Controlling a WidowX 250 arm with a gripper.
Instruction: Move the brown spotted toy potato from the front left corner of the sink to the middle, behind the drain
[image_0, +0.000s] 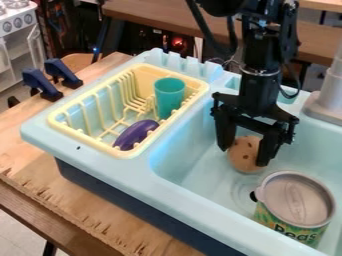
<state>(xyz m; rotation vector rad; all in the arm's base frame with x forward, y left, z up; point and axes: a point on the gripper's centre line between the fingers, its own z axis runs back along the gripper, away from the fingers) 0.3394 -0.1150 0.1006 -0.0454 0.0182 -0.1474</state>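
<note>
One brown spotted disc, low in the sink basin near a green can, gripper open around it; disc judged not held, purple toy and teal cup already in the yellow rack.

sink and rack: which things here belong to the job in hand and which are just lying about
In the job:
- gripper
- spotted brown disc, at the gripper

Lying about:
- can
- purple toy and teal cup, in the yellow rack
- blue clamps
</note>
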